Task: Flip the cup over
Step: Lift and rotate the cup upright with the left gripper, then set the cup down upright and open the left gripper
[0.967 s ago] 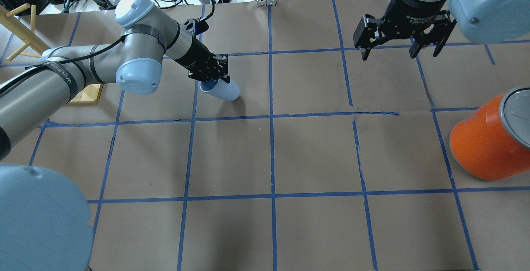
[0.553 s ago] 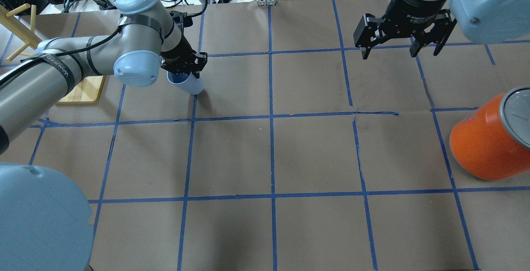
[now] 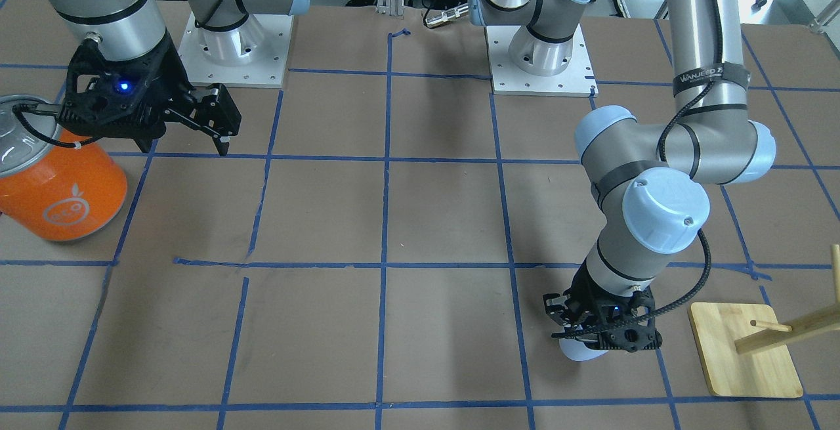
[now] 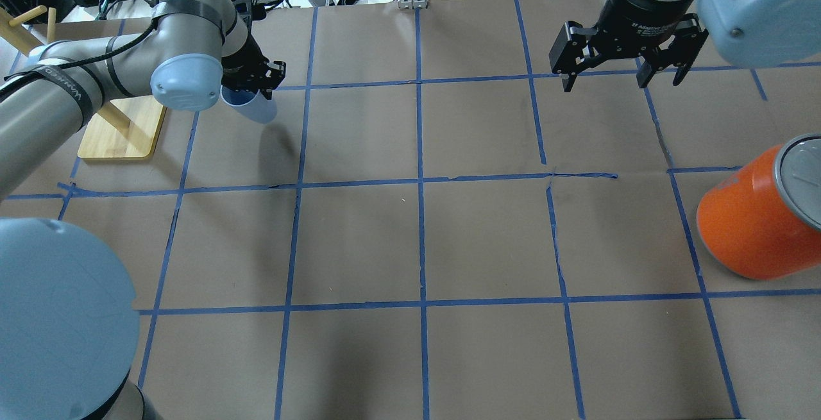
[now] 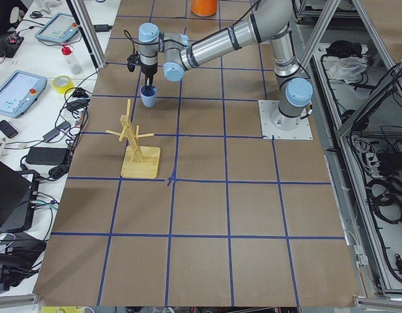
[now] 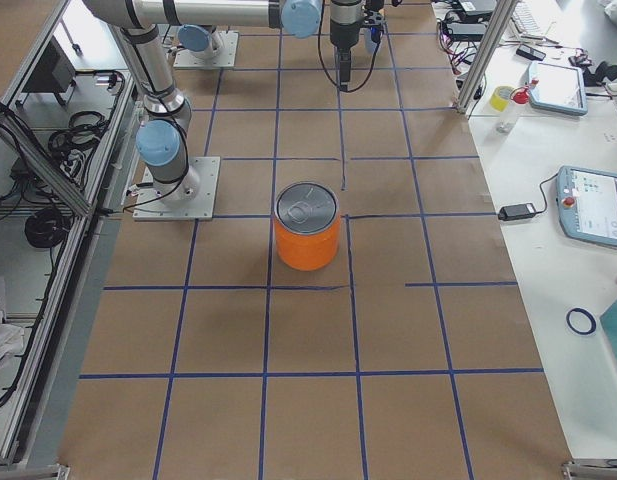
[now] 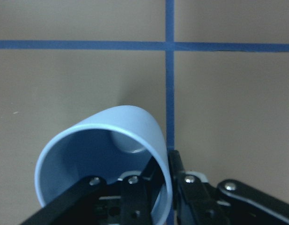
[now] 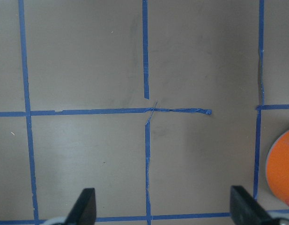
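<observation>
The pale blue cup hangs from my left gripper at the far left of the table, near the wooden stand. The gripper is shut on the cup's rim, with one finger inside and one outside, as the left wrist view shows. The cup's mouth faces up toward the gripper, slightly tilted, with its base toward the paper. It also shows in the front view below the gripper, and in the left view. My right gripper is open and empty above the far right of the table.
A large orange can with a grey lid stands at the right edge. A wooden peg stand on a square base stands just left of the cup. Brown paper with a blue tape grid covers the table.
My left arm has carried the cup left and toward the far edge, close to the wooden stand, and turned it more upright. The right arm has not moved.
</observation>
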### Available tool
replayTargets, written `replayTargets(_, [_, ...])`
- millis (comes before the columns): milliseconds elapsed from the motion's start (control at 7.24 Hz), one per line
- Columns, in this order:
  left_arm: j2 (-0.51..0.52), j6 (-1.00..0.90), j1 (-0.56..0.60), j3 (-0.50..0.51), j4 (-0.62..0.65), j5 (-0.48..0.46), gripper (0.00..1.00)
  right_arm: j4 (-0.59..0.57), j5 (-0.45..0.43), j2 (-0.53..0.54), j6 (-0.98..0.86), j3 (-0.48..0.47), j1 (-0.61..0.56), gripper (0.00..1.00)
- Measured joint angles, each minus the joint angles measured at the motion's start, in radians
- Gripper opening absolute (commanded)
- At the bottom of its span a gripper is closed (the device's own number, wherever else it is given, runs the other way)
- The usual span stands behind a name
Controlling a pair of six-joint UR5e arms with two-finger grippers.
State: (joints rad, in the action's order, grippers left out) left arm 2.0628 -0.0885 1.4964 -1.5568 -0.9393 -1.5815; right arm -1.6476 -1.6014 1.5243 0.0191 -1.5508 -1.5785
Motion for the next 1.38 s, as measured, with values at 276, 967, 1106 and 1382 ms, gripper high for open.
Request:
replayTargets(276, [0.016, -0.025, -0.018, -0.004, 0.007, -0.024, 0.00, 0.000, 0.000, 0.000, -0.001, 0.000, 0.000, 1.00])
replayTargets(967, [0.032, -0.032, -0.021, -0.010, 0.010, -0.032, 1.00, -0.003, -0.002, 0.000, 0.001, 0.000, 0.000, 1.00])
replayTargets(1106, [0.019, -0.035, -0.021, -0.009, 0.010, -0.033, 1.00, -0.003, -0.002, 0.000, 0.001, 0.000, 0.000, 1.00])
replayTargets(1382, [-0.043, -0.043, -0.011, -0.009, -0.003, -0.038, 1.00, -0.002, 0.000, 0.001, 0.002, 0.000, -0.001, 1.00])
